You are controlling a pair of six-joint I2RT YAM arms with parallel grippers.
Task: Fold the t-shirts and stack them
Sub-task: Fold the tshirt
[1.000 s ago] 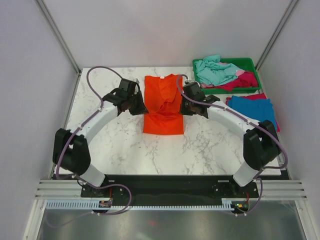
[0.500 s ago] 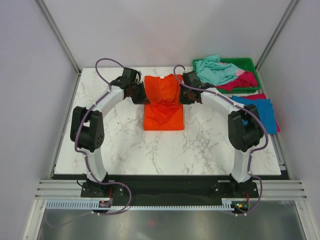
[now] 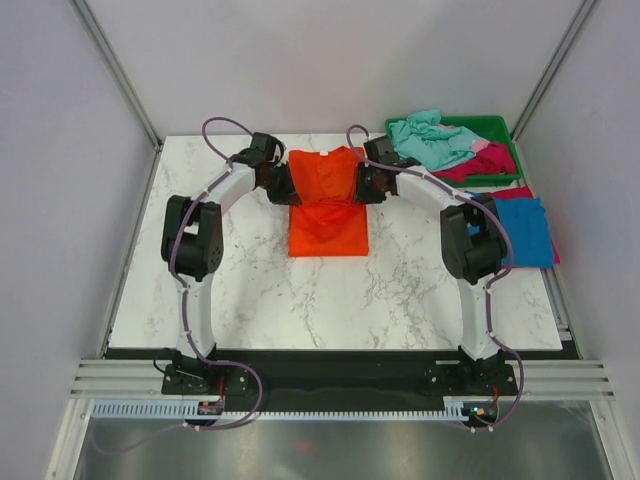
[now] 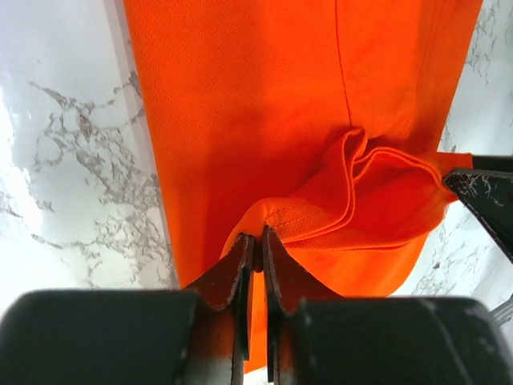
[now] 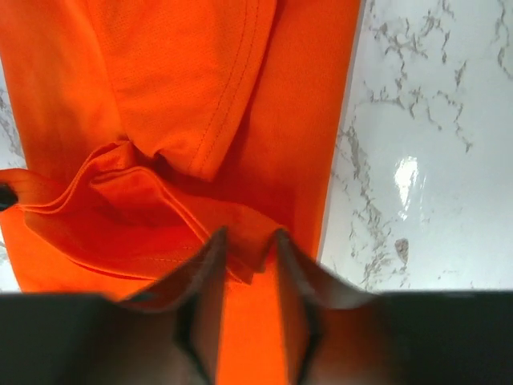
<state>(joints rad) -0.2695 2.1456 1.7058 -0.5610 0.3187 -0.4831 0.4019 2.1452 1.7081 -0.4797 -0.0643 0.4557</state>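
Note:
The orange t-shirt (image 3: 326,205) lies folded into a narrow strip at the far middle of the table, with a rumpled fold across its middle (image 4: 361,192). My left gripper (image 3: 286,187) is at the shirt's left edge. In the left wrist view its jaws (image 4: 256,235) stand a narrow slit apart, with a peaked corner of the fold at their tips. My right gripper (image 3: 362,186) is at the right edge. It (image 5: 248,234) stands open over the orange fabric, a hem (image 5: 240,265) lying loose between its fingers. More t-shirts lie at the right.
A green tray (image 3: 500,125) at the back right holds a crumpled teal shirt (image 3: 430,140) and a magenta one (image 3: 485,160). A folded blue shirt (image 3: 525,228) lies on a magenta one near the table's right edge. Bare marble (image 3: 330,300) spreads in front.
Both arms have reached farther back, carrying the shirt's fold toward the collar. Both grippers, shut on the fabric before, have parted, the right one wider.

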